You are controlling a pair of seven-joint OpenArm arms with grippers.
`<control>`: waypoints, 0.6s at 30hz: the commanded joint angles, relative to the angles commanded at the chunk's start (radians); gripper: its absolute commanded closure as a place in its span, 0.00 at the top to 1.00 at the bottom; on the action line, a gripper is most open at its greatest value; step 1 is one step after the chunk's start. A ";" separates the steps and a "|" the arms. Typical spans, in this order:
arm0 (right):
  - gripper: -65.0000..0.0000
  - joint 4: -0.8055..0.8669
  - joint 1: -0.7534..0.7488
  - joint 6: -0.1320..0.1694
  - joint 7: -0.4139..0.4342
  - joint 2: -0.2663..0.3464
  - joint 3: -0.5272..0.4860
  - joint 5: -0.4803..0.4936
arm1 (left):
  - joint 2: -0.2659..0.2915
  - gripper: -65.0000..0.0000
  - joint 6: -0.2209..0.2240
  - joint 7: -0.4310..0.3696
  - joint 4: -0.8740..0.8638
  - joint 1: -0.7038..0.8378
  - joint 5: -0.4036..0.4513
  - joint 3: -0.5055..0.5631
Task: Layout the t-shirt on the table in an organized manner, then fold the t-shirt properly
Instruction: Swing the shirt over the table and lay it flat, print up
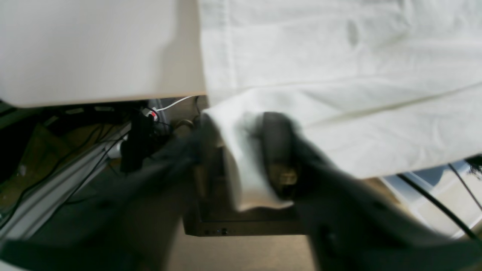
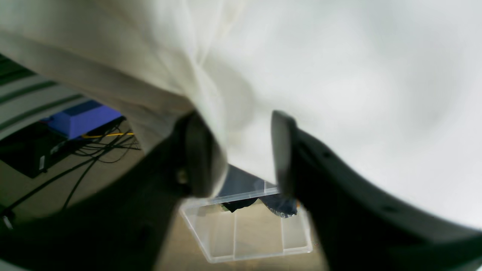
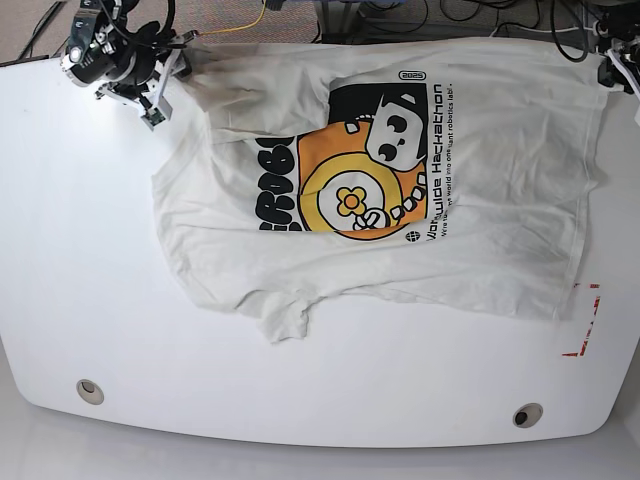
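Off-white cotton t-shirt [image 3: 400, 200] with orange flower graphic, spread print-up on glossy white table [image 3: 80, 280] — far edge reaching the table's far side. Left pincer [image 1: 241, 158] open around a hem corner; right pincer [image 2: 237, 150] gaping around bunched cloth. Both wrist views blurred at the fingers — lettering partly hidden by folds.

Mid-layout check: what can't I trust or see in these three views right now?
- Base view: left gripper cut off by the frame's right edge.
- Base view: small print on the t-shirt too small to read.
- Right wrist view: right gripper blurred; cloth contact unclear.
- Left wrist view: gripper fingers out of focus.
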 joint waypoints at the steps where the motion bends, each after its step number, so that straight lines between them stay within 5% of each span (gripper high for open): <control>1: 0.84 0.000 0.000 0.000 0.000 0.000 0.006 0.000 | 0.000 0.59 0.000 0.000 0.005 -0.006 0.005 0.000; 4: 1.00 0.000 0.000 0.000 0.000 0.000 0.031 0.002 | -0.003 0.59 0.000 0.000 0.009 -0.018 0.006 -0.002; 12: 0.95 -0.003 0.049 0.000 0.003 -0.006 0.167 -0.005 | -0.005 0.59 -0.009 0.000 0.012 -0.080 0.000 -0.097; 18: 0.92 -0.006 0.127 0.000 0.002 0.000 0.284 -0.006 | -0.043 0.59 -0.093 0.052 0.015 -0.212 0.000 -0.153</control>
